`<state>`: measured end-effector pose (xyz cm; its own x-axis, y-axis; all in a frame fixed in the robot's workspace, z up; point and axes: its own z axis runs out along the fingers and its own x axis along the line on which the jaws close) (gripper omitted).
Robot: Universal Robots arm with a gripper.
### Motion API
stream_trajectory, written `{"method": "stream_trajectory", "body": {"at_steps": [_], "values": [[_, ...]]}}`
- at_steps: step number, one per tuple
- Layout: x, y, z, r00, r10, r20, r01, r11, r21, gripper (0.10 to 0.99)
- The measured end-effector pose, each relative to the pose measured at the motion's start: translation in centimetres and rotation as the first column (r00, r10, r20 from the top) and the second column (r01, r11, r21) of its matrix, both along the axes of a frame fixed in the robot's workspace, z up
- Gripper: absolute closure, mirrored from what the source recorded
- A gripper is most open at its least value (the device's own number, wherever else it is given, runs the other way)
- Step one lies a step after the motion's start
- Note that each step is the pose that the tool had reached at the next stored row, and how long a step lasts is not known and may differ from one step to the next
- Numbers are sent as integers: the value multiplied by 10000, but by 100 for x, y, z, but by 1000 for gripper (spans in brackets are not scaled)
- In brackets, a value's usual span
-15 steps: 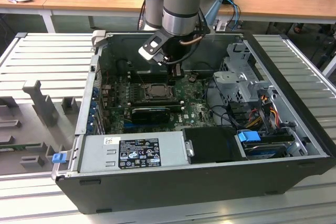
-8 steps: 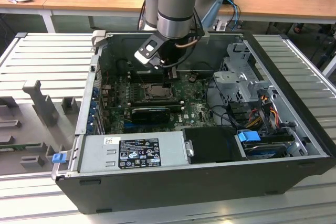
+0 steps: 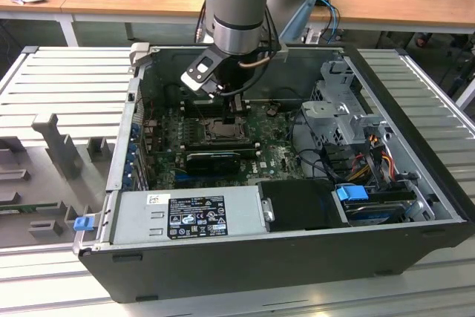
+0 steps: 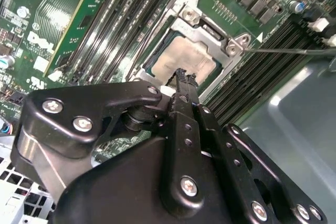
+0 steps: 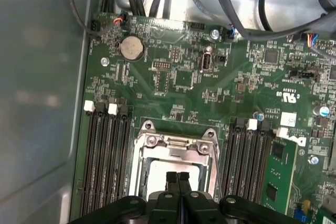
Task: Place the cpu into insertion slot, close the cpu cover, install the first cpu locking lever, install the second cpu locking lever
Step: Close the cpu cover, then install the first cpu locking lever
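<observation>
In the exterior view an open computer case [image 3: 297, 257] lies on a ribbed metal surface [image 3: 67, 79]. The arm reaches down into it, and the pincer [image 3: 236, 115] hangs just above the insertion slot [image 3: 223, 130] on the green board. The black graphics card [image 3: 214, 159] lies just beside the slot, towards the grey power supply [image 3: 189, 215]. From here the slot's contents are too small to tell.

Both wrist views look close in. The pincer [image 4: 185, 75] is narrow, its two black fingers pressed together with nothing between them. Its tip is poised over the cpu [image 4: 181, 59], though whether it touches I cannot tell. The pale cpu sits inside the slot, and the cpu cover [image 4: 207, 30] frames it, seemingly lying flat around its top. In the second wrist view, a thin metal rod [image 4: 294, 51] runs off from one corner of the cover across the memory slots.

The first wrist view shows the pincer [image 5: 178, 176] head-on over the cpu [image 5: 160, 179]. It also shows the cover's screwed edge [image 5: 176, 145], banks of memory slots [image 5: 107, 156] on either side of the socket, and a coin battery [image 5: 131, 47] further along the board.
</observation>
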<state>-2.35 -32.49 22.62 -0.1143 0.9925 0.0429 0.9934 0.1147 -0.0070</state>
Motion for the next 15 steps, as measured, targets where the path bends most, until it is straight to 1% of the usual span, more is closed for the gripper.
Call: {"method": "stream_trajectory", "body": {"at_steps": [3,10,15], "values": [[-34,0,0,10000,1,-1,-1,10000,0,980],[-66,0,1,10000,3,-1,-3,10000,-1,980],[-70,-1,50,10000,1,1,-1,10000,1,980]]}}
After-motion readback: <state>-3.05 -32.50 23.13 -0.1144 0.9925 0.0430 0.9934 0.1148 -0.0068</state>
